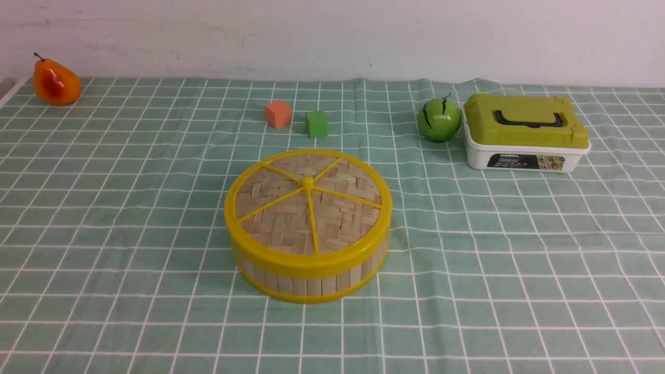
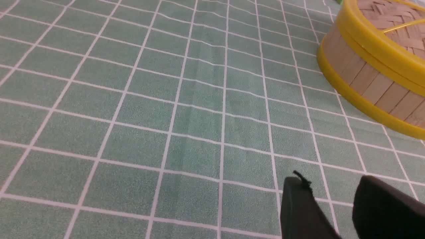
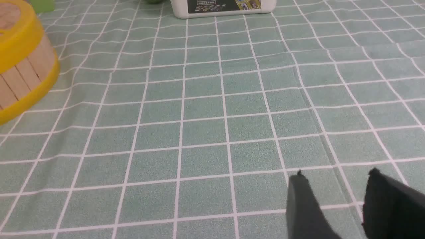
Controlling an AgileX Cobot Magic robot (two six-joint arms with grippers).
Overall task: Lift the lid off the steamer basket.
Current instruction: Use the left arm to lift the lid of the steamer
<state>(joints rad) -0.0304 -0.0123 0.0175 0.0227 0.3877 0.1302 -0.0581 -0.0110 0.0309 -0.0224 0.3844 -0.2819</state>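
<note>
Glossy plastic-rimmed woven bamboo lid (image 1: 291,218)

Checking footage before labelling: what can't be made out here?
Basket interior: every view, the lid covers it.
Box label text: too small in front view, cut off in right wrist view.
Arms: outside front view; only left end effector and right end effector tips show.

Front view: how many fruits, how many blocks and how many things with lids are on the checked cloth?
Fruits: 2 (pear, green apple)
Blocks: 2 (orange block, green block)
Lidded containers: 2 (steamer basket, white box)
Total: 6
</note>
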